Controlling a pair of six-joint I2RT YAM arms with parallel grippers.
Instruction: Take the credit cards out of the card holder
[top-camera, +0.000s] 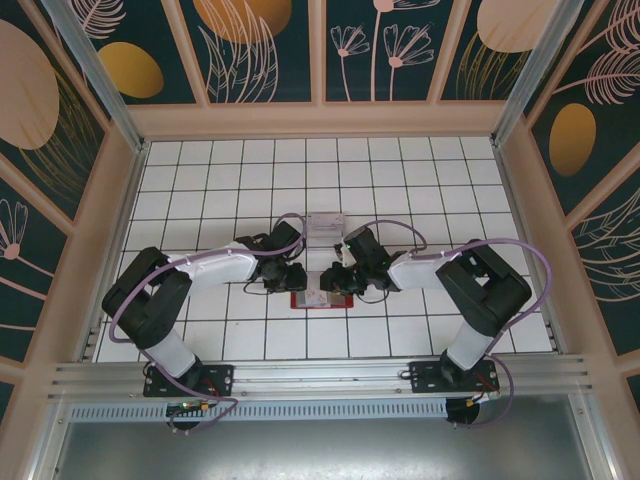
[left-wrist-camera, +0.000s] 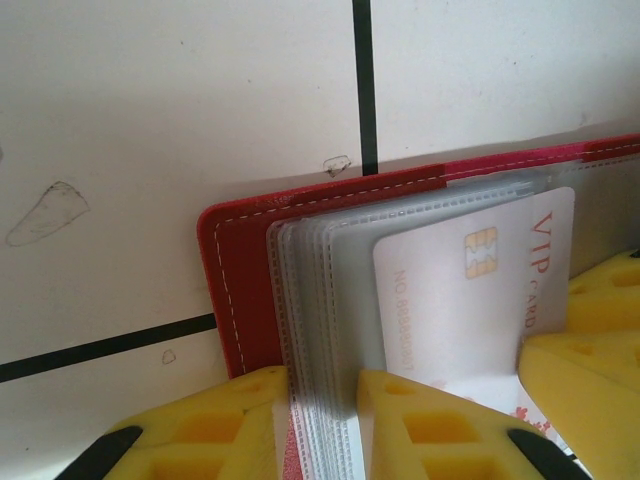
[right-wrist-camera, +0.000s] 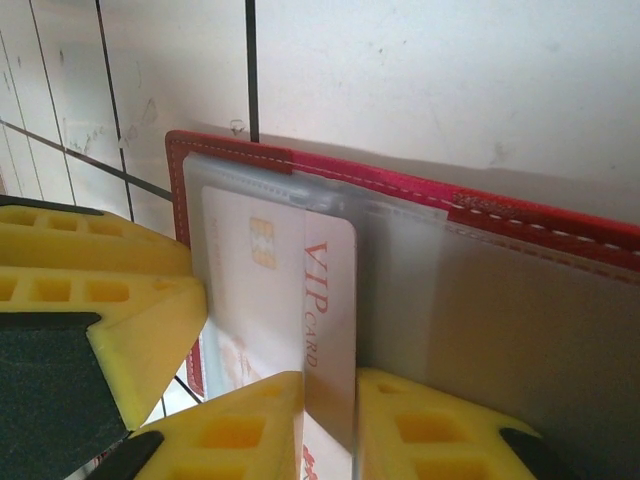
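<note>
The red stitched card holder (left-wrist-camera: 240, 300) lies open on the white tiled worktop (top-camera: 400, 170); the left jaws, yellow and ribbed, are clenched on its clear plastic sleeves (left-wrist-camera: 310, 300); the right jaws pinch a glossy white card (right-wrist-camera: 290, 300) with a gold chip.

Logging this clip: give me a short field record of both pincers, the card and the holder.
left pincer: closed on clear sleeves of the card holder
right pincer: closed on edge of the credit card
credit card: white, chip and VIP print showing
card holder: red, open on the tiled table
stage: card not yet clear of holder
</note>
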